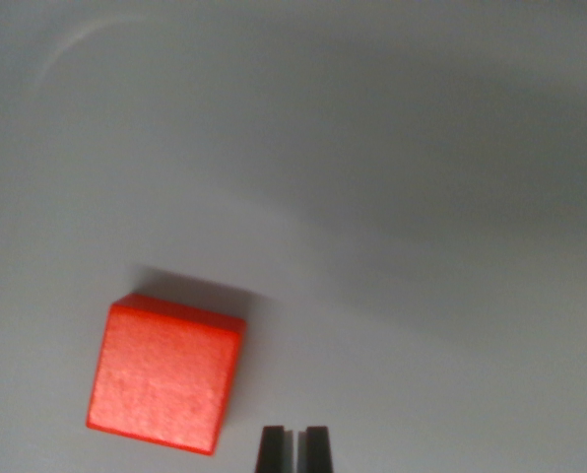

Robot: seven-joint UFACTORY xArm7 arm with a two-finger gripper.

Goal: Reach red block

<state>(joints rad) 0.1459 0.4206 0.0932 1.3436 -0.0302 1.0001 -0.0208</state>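
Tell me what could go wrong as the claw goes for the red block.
The claw sits to the wrist view's right of the red block, so a straight descent would likely miss it. Its fingertips look nearly closed, so they might land on the block or push it instead of straddling it.

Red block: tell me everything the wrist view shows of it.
The red block is a bright red-orange cube-like piece with a faintly grainy, matte top face and a thin strip of one side visible along its upper edge. It lies flat on the pale grey surface, rotated slightly, low in the wrist view's left. Nothing touches it; the end effector sits just to its right, apart from it.
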